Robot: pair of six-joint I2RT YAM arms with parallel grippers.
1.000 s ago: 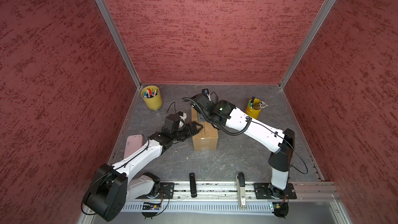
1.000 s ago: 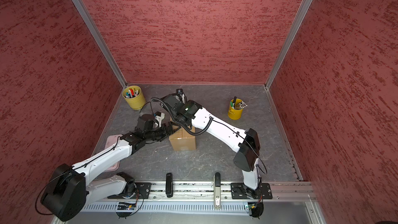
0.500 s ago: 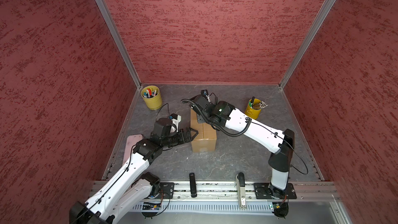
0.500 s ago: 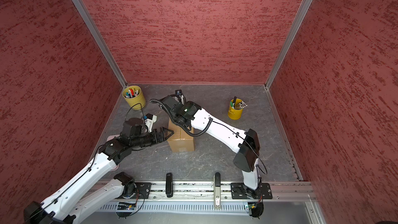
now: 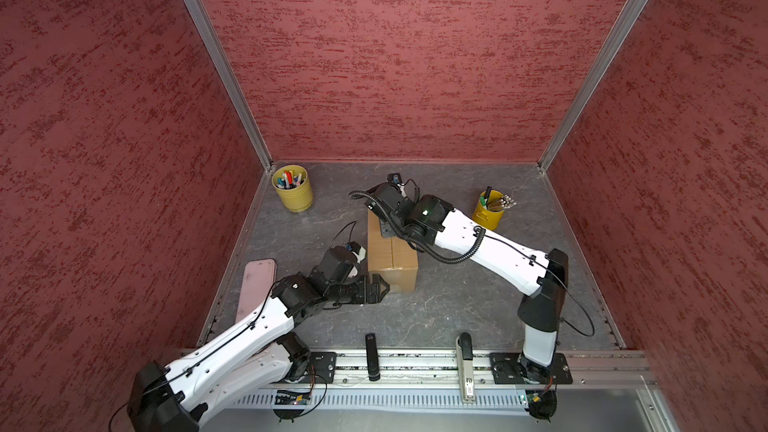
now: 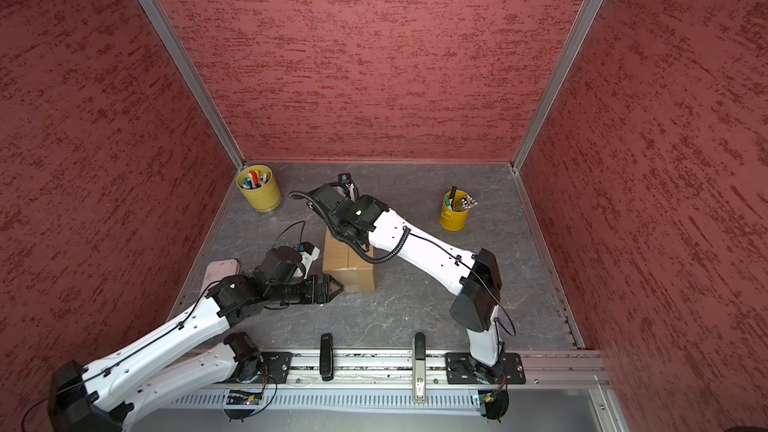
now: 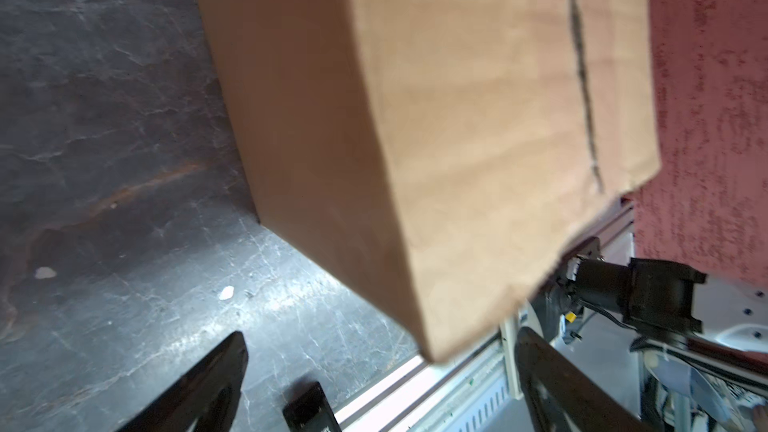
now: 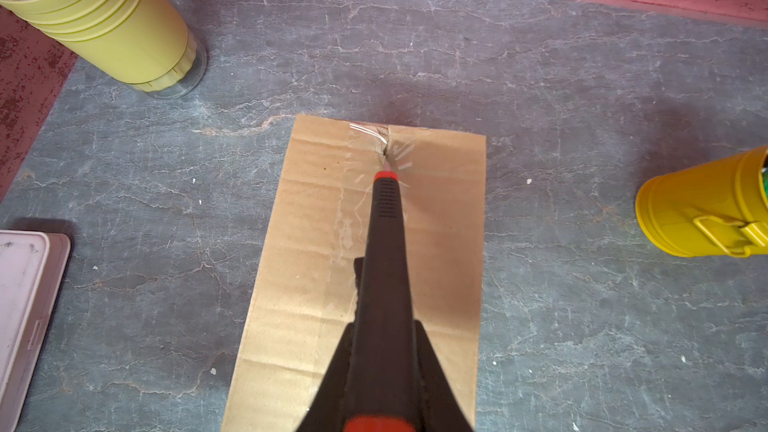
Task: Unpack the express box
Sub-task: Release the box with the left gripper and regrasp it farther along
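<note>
The express box (image 5: pixel 390 255) (image 6: pixel 347 261), a brown carton with shut flaps, lies mid-floor in both top views. My right gripper (image 8: pixel 386 326) (image 5: pixel 384 226) is shut on a black utility knife (image 8: pixel 384 243) with a red tip. The knife's blade touches the centre seam near the box's far end (image 8: pixel 444 243), where the clear tape is wrinkled and torn. My left gripper (image 5: pixel 380 286) (image 6: pixel 332 288) (image 7: pixel 380 338) is open and empty at the box's near left corner (image 7: pixel 415 118), which sits just ahead of its jaws.
A yellow cup of markers (image 5: pixel 293 193) stands at the back left and a yellow cup of pens (image 5: pixel 490 214) at the back right. A pink case (image 5: pixel 257 284) lies by the left wall. A black tool (image 5: pixel 372 355) and a stapler (image 5: pixel 465 367) rest on the front rail.
My left arm drew back toward the front, and its open gripper slid from the box's left side to the near left corner. The right arm and knife stayed put.
</note>
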